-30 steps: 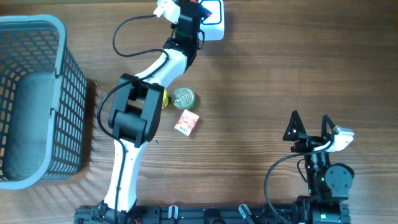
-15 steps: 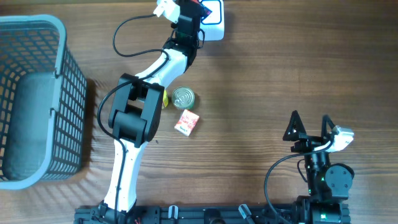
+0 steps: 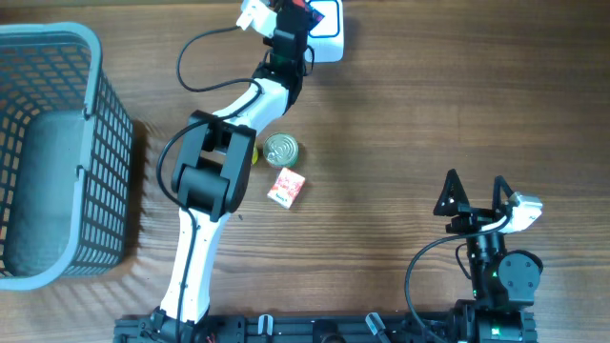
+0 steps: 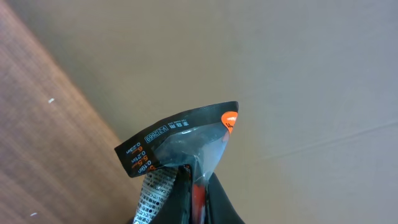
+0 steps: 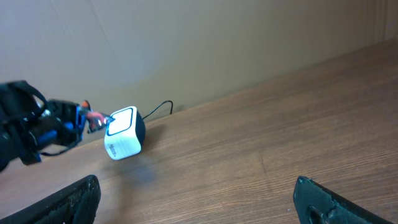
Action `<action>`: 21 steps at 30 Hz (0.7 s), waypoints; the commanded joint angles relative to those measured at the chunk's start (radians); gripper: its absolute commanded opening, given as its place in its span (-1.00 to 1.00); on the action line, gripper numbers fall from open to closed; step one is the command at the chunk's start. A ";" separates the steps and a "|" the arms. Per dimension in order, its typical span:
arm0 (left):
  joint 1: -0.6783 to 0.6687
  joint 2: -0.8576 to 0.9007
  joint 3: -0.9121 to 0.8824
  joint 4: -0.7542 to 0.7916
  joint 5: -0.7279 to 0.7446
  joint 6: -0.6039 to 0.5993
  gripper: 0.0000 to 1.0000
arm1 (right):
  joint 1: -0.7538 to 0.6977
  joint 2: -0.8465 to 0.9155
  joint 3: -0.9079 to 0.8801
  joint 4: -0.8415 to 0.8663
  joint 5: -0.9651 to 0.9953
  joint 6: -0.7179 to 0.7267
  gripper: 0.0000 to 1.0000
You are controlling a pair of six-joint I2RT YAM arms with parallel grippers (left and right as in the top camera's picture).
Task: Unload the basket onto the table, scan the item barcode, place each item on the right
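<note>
Nearest the base, the right gripper [image 3: 474, 186] hovers above the wooden table [image 3: 400, 114], its two fingers spread wide with nothing between them. Farther out, left of centre, a small red-and-white carton [image 3: 286, 187] lies flat, and just beyond it a tin can [image 3: 280, 150] stands upright. A yellow object [image 3: 253, 151] next to the can is mostly hidden by the left arm [image 3: 214, 171]. A grey-blue mesh basket [image 3: 95, 114] sits along the left edge. The left arm stretches to the far side of the table, where the left gripper [image 3: 294, 19] is clenched on a foil packet [image 4: 180, 140] with a black printed edge and an orange spot. The packet is held in the air just beside the white scanner [image 5: 123, 142]; whether they touch cannot be told.
</note>
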 commanded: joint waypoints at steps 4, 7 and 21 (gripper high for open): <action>0.000 0.037 0.001 0.014 -0.021 0.024 -0.92 | 0.003 -0.005 -0.001 0.002 0.006 -0.004 1.00; 0.000 0.037 0.001 0.017 -0.020 0.024 -0.92 | 0.003 -0.005 -0.001 0.002 0.006 -0.004 1.00; -0.061 -0.043 0.001 0.057 0.017 0.196 -0.92 | 0.003 -0.005 -0.001 0.002 0.006 -0.004 1.00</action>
